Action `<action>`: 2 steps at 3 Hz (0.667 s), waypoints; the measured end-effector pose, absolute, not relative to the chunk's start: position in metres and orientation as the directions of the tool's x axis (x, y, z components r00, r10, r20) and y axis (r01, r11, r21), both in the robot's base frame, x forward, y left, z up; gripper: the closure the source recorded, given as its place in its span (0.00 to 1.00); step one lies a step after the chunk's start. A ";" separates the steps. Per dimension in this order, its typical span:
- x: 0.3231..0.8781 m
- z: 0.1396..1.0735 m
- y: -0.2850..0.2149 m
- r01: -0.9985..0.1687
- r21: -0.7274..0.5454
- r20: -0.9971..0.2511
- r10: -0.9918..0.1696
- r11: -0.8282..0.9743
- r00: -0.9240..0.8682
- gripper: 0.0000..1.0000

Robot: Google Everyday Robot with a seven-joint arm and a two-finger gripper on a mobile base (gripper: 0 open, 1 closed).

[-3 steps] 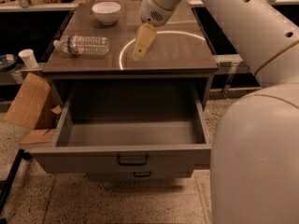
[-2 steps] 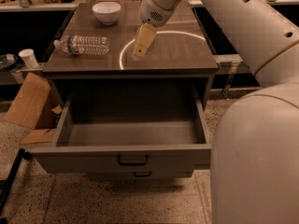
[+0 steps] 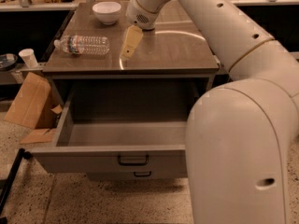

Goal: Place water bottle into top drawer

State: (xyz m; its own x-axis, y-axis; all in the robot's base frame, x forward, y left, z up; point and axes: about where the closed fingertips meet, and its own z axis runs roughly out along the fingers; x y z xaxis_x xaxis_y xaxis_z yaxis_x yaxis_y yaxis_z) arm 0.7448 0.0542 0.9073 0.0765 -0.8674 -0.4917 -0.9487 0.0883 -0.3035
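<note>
Your arm (image 3: 243, 139) fills the view from 5 o'clock up to 12. The cabinet top (image 3: 177, 50) lies at centre. Beneath it the top drawer (image 3: 93, 161) stands pulled open, with its bar handle at 6 o'clock. Cardboard (image 3: 30, 101) leans at 9 o'clock. The water bottle (image 3: 83, 45) lies on its side on the cabinet top at 10 o'clock, cap towards 9. A white bowl (image 3: 106, 11) sits at 11. Your gripper (image 3: 130, 45) hangs near the bottle's 3 o'clock side, apart from it; how wide it is open, you cannot tell.

arm (image 3: 243, 55): stretched forward from right | gripper (image 3: 126, 52): top centre-left, pointing down
</note>
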 end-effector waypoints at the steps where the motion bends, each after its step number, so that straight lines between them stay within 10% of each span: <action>1: 0.760 0.904 0.087 -0.946 -0.319 -0.529 -0.839 0.062 0.123 0.00; 2: 0.772 0.899 0.117 -0.948 -0.313 -0.580 -0.803 0.066 0.135 0.00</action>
